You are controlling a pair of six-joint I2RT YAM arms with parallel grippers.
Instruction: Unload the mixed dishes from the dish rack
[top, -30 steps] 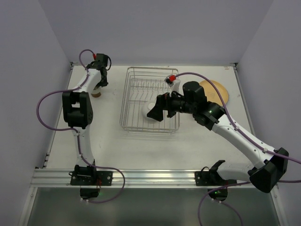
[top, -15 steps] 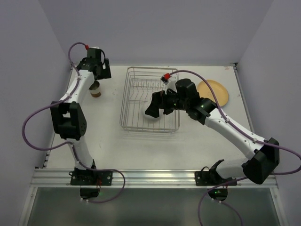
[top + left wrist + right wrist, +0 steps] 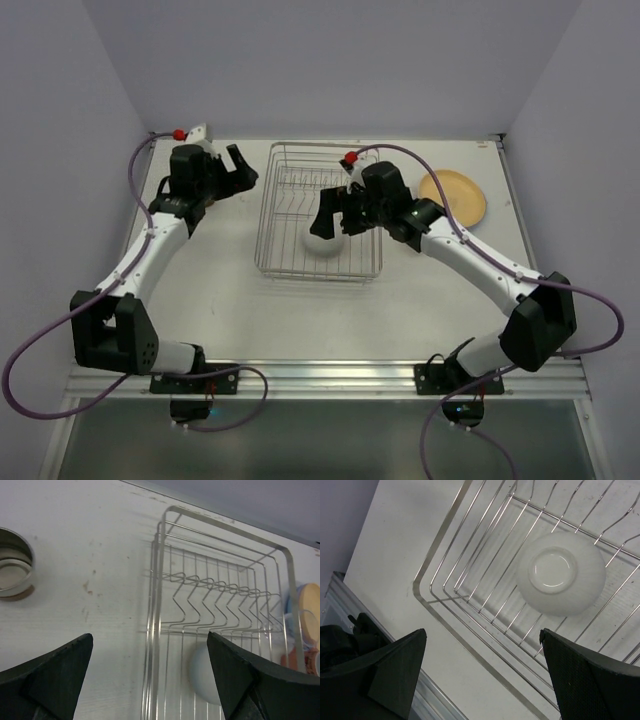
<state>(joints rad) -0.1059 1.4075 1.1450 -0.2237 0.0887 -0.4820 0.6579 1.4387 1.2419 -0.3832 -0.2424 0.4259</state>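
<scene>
The silver wire dish rack (image 3: 318, 205) stands mid-table. Inside its near part a white bowl (image 3: 322, 244) lies upside down, foot ring up (image 3: 561, 574). My right gripper (image 3: 335, 222) hovers open above the rack, over the bowl and apart from it. My left gripper (image 3: 238, 170) is open over bare table just left of the rack (image 3: 155, 580), holding nothing. The small brown cup (image 3: 11, 562) stands upright on the table to its left. A yellow-orange plate (image 3: 453, 197) lies right of the rack.
A blue edge shows under the yellow-orange plate (image 3: 309, 607) in the left wrist view. Lilac walls close the table at the left, back and right. A metal rail (image 3: 320, 378) with both arm bases runs along the near edge.
My left gripper opened and left the brown cup standing on the table, then swung right toward the rack. The right gripper, still open, moved back and left over the bowl.
</scene>
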